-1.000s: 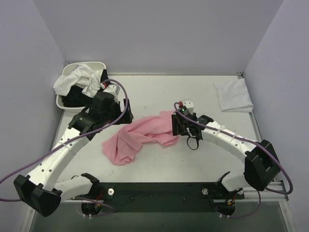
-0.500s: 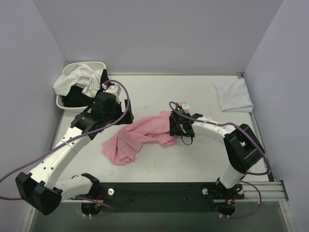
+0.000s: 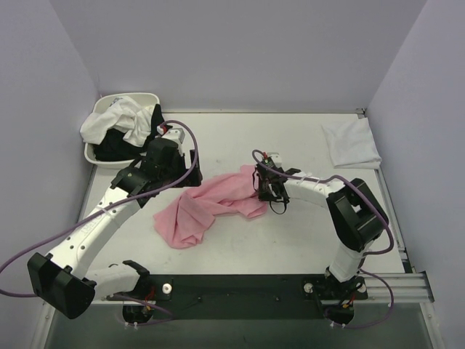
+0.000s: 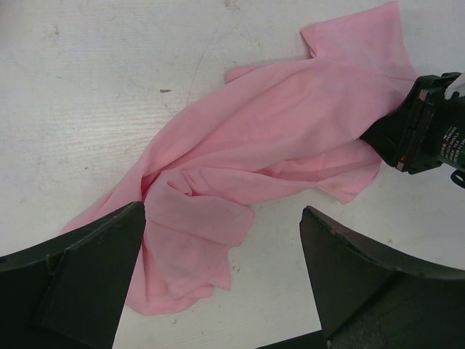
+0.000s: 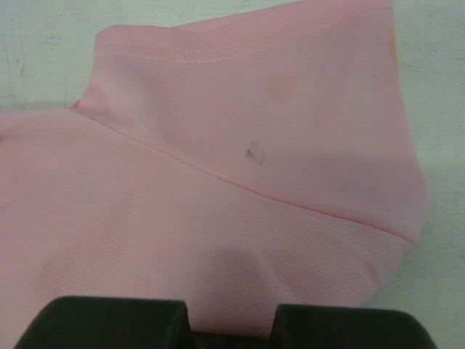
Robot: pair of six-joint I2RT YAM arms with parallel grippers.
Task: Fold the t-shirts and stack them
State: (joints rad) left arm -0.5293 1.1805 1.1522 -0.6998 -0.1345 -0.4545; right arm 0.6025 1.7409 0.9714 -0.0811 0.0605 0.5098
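Observation:
A light pink t-shirt [image 3: 211, 203] lies crumpled across the middle of the table. My right gripper [image 3: 260, 186] is low at its right end, by a sleeve hem. In the right wrist view the pink t-shirt [image 5: 254, 182] fills the frame, and the right gripper [image 5: 231, 320] has cloth bunched in the narrow gap between its fingers. My left gripper [image 3: 190, 167] hovers wide open above the shirt's left half. The left wrist view shows the left gripper [image 4: 221, 212] over the folded lower part of the pink t-shirt [image 4: 290, 123], touching nothing. The right gripper [image 4: 429, 134] shows there at the cloth's right edge.
A white oval basin [image 3: 131, 97] stands at the back left, with a white t-shirt [image 3: 116, 120] and a black t-shirt [image 3: 112, 147] heaped in it. A folded white t-shirt [image 3: 351, 143] lies at the back right. Walls close in the left, right and far sides.
The right gripper has slid left onto the shirt's right edge and closed on the cloth. The left gripper has stayed in place, still open.

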